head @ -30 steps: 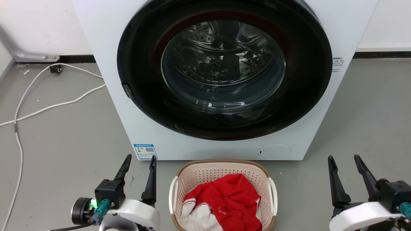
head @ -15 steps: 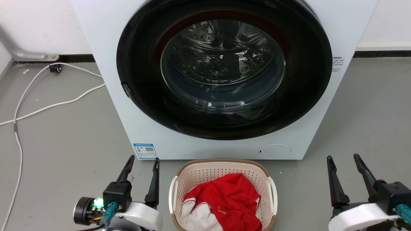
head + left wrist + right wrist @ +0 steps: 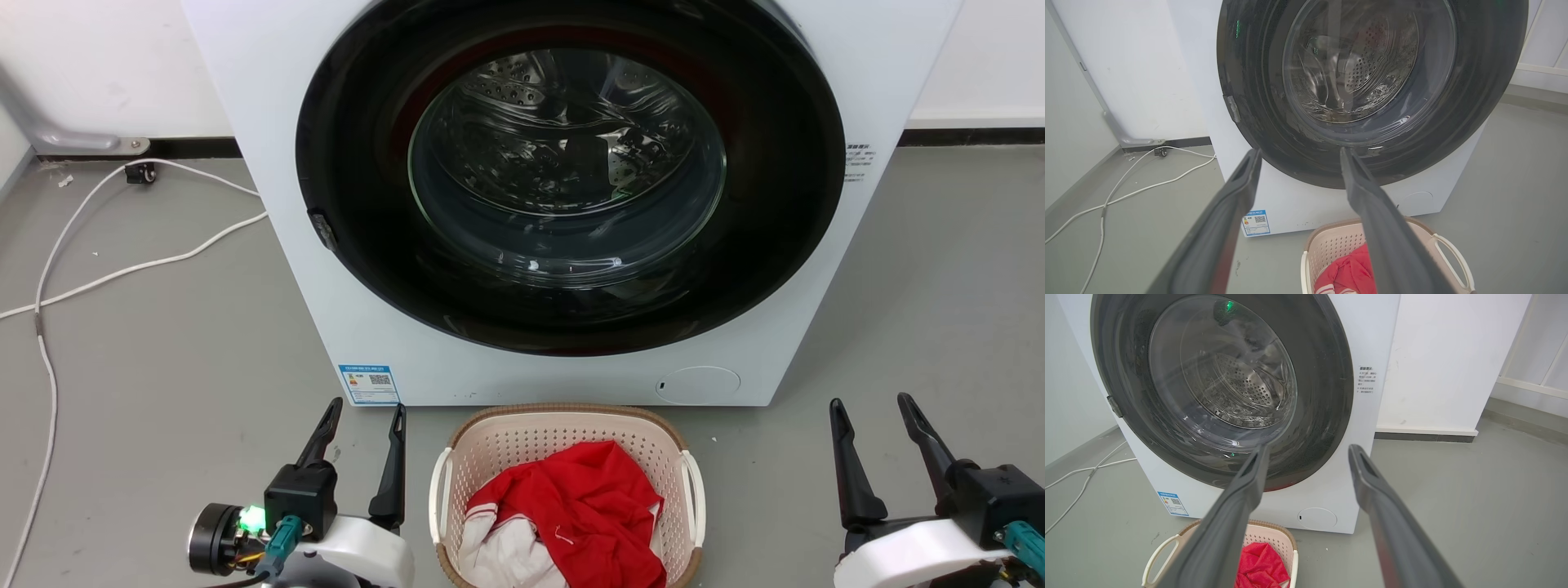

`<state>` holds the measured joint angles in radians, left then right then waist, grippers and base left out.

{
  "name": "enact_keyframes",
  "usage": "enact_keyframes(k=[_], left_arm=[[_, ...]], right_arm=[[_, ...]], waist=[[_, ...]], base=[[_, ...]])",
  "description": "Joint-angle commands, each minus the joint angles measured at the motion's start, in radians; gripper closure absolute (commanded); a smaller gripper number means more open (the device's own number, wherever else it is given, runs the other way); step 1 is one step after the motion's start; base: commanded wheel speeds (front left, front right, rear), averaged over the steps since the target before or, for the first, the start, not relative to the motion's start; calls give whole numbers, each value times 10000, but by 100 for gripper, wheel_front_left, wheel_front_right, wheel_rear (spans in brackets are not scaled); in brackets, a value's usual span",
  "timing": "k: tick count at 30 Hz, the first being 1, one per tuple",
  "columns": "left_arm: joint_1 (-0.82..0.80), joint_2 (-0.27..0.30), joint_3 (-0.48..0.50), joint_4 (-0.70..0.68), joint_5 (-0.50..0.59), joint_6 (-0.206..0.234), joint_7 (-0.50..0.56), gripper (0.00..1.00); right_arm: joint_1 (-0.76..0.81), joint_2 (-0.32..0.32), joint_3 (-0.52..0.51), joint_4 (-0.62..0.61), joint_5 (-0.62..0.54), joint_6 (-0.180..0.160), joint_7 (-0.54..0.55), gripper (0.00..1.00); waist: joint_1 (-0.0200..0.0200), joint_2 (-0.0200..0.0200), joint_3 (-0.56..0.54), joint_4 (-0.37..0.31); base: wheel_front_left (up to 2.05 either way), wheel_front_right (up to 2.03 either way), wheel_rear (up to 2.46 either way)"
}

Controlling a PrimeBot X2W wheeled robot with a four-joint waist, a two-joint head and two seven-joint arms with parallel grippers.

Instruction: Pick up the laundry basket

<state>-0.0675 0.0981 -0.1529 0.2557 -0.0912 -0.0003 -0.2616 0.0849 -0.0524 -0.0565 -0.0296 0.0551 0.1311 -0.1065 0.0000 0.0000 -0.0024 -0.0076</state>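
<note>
Approach step. Cream perforated plastic laundry basket [image 3: 522, 447], brown-rimmed, on floor [image 3: 163, 367] between left tool [image 3: 366, 406] and right tool [image 3: 870, 400]; both spread open, empty. Next likely: lower inward onto white side handles [image 3: 440, 490].

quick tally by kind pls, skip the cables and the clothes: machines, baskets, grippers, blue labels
washing machine: 1
laundry basket: 1
grippers: 2, the left gripper and the right gripper, both open
blue label: 1
total: 5
</note>
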Motion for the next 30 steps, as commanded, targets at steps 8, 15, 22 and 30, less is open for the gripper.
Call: enact_keyframes(k=[8,15,22,30], left_arm=[[-31,-9,87,31,25,17,-51,0],[-153,-16,178,35,20,139,-51,0],[-685,-71,183,318,-204,-57,-40,0],[-2161,-38,151,1326,-522,-400,350,0]], right_arm=[[67,41,7,53,34,-7,-84,0],[-96,41,-23,126,167,-7,15,0],[-583,38,-211,278,216,-7,201,0],[-1691,35,-433,908,159,-7,406,0]], waist=[[0,0,2,-17],[0,0,139,-71],[0,0,644,-114],[0,0,1665,-212]], base=[[0,0,0],[0,0,0],[0,0,0],[0,0,0]])
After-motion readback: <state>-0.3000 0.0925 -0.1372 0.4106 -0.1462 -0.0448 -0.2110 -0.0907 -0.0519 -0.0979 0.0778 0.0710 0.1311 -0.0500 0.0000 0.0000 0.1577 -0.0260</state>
